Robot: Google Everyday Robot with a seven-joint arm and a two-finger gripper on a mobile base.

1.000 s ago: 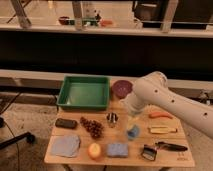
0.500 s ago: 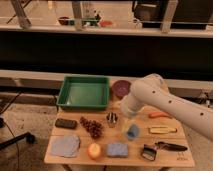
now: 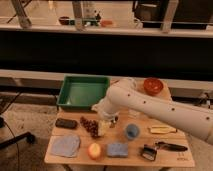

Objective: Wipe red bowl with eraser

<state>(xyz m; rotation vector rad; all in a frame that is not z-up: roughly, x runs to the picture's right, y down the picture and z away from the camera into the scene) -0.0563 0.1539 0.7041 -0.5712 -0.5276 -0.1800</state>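
Note:
The red bowl (image 3: 152, 85) stands at the table's far right corner, behind my white arm (image 3: 150, 107). The eraser (image 3: 66, 123), a flat black block, lies at the table's left edge, in front of the green tray. My gripper (image 3: 106, 121) hangs well above the middle of the table, just right of a bunch of dark grapes (image 3: 90, 126). It is well to the right of the eraser and to the front left of the bowl. The dark purple bowl is hidden behind my arm.
A green tray (image 3: 82, 92) sits at the back left. Along the front lie a blue cloth (image 3: 66, 145), an apple (image 3: 94, 150) and a blue sponge (image 3: 117, 149). A blue cup (image 3: 131, 131), a yellow item (image 3: 162, 129) and a black-handled tool (image 3: 162, 147) sit at the right.
My arm has swung left and down toward the table's middle. It now covers the purple bowl and uncovers the red bowl at the back right.

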